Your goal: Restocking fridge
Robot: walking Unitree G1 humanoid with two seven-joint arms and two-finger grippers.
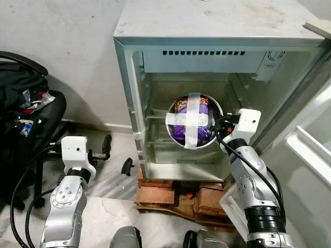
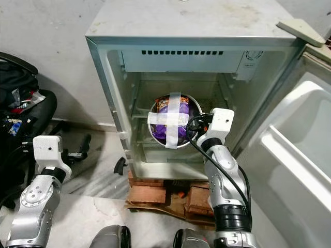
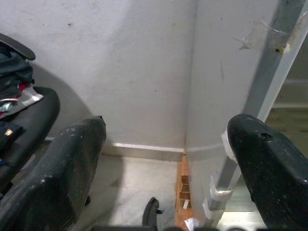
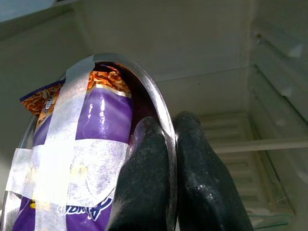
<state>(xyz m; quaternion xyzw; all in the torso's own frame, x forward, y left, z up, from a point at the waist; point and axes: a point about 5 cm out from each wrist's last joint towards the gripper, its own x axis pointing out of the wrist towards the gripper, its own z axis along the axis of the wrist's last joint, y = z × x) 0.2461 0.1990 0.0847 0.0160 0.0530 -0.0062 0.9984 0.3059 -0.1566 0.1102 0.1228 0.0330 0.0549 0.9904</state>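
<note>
Right gripper point(image 1: 221, 124) holds a taped steel bowl point(image 1: 192, 122) inside the open fridge point(image 1: 217, 57).

Its jaws are clamped together on the bowl's rim, one finger point(image 4: 144, 183) inside and one outside. The bowl tips toward the camera, a purple snack packet point(image 4: 98, 120) strapped into it by crossed strips of white tape point(image 1: 193, 120). Past the jaws lie the fridge's back wall and a shelf ledge. The left gripper point(image 1: 106, 151) hangs low beside the fridge's outer wall, jaws apart and holding nothing, with a black chair point(image 1: 36, 119) to its outer side. The fridge stands on bricks point(image 1: 178, 194).
</note>
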